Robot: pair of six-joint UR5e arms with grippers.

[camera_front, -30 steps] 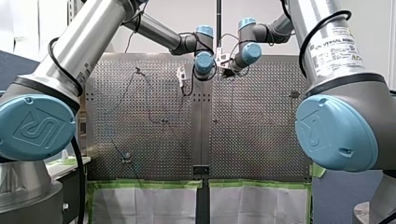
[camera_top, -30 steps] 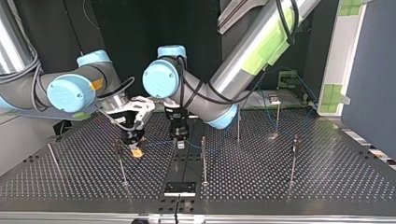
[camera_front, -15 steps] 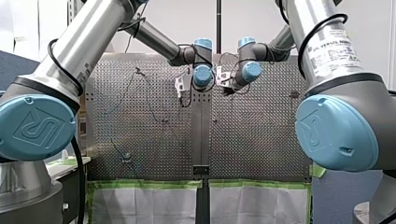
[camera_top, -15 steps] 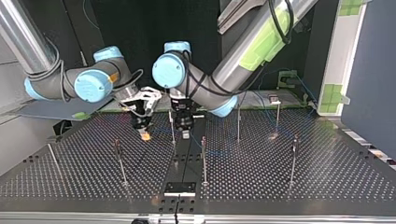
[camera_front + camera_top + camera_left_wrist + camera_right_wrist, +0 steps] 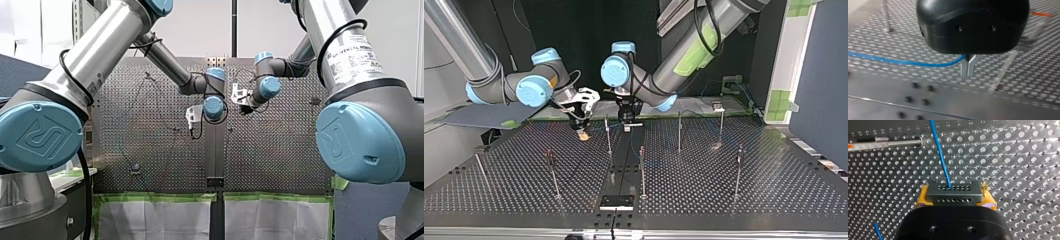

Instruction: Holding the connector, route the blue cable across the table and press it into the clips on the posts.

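Note:
In the right wrist view my right gripper [image 5: 955,199] is shut on a grey connector [image 5: 953,191] held between its yellow pads [image 5: 921,197]. The blue cable [image 5: 940,157] leaves the connector and runs ahead over the perforated table. In the left wrist view the metal fingers [image 5: 964,68] of my left gripper [image 5: 967,70] are shut on the blue cable [image 5: 898,61], which trails off to one side. In the top view my right gripper [image 5: 583,134] hangs left of a thin post [image 5: 608,136]. My left gripper [image 5: 626,125] hangs just right of that post.
Several thin posts stand on the table [image 5: 724,200], among them ones at the middle [image 5: 641,170], the right [image 5: 738,170] and the left [image 5: 552,172]. A small black plate [image 5: 616,201] lies at the top view's near edge. A white panel with green tape [image 5: 791,60] stands at its right.
Both grippers have moved toward the top view's far edge, carrying connector and cable past the left and middle posts, and now hang on either side of the farther post.

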